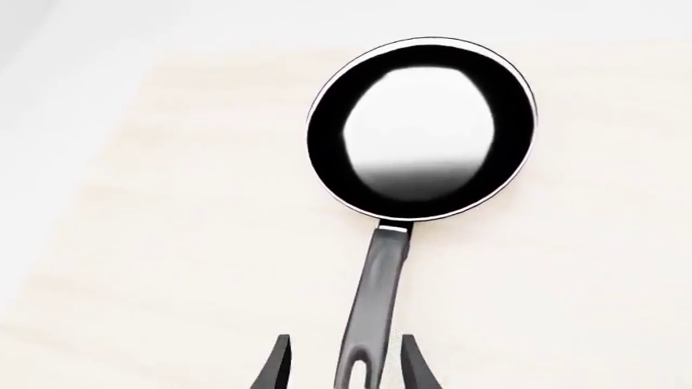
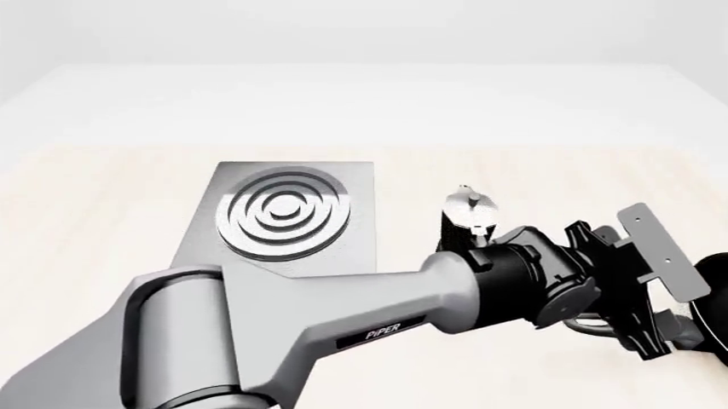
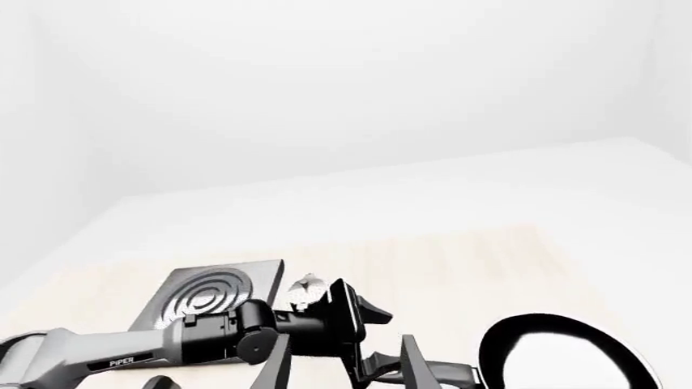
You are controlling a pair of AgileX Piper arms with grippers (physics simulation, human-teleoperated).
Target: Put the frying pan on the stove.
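Pan handle straddled, not yet gripped

The frying pan (image 1: 422, 130) lies on the worktop (image 1: 162, 243), well apart from the stove (image 2: 290, 217); the left gripper (image 1: 343, 361) is spread around its handle end. Gripped there, tilting or slipping is risked. The right fingers are spread open.

"PIPER" label on left arm (image 2: 381, 331) forearm, front view; same label visible in right wrist view.

The front view looks down from behind the arms; the left wrist view hangs close over the frying pan (image 1: 422, 130); the right wrist view, low, shares the stove (image 3: 211, 296) with the front.
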